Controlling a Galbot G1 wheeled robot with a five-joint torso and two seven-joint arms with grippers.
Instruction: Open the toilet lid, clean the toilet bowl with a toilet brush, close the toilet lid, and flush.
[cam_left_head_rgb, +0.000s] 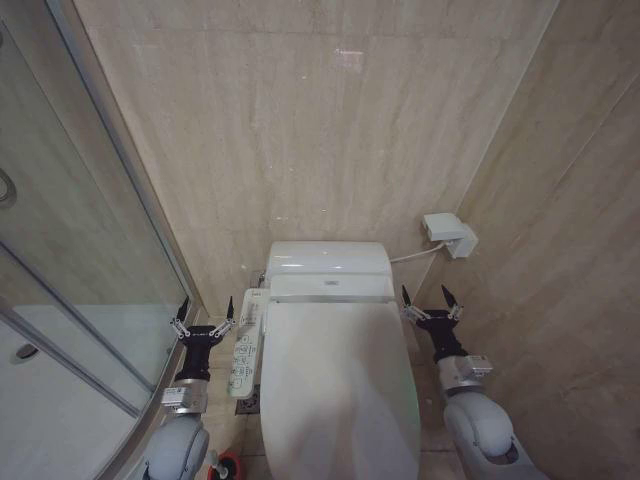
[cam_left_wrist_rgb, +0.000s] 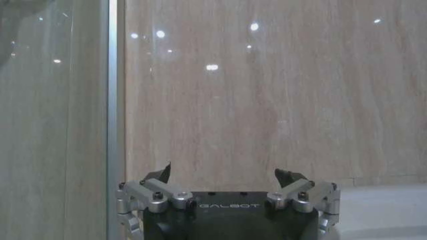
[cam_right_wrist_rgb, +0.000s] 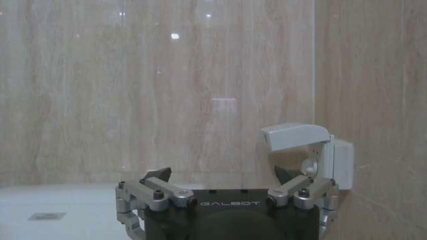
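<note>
toilet lid (cam_left_head_rgb: 340, 385) down, so the bowl's inside is hidden; near end cut off by the frame edge. toilet brush (cam_left_head_rgb: 226, 467): red holder partly cut off, handle too small to tell.

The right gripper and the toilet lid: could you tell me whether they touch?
Apart. The head view shows the right gripper, open, beside the closed toilet lid with floor between.

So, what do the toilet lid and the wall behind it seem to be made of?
The toilet lid looks like glossy white plastic: smooth, with soft reflections. The wall seems polished beige stone or stone-look tile, with faint veins, seams and lamp glints.
</note>
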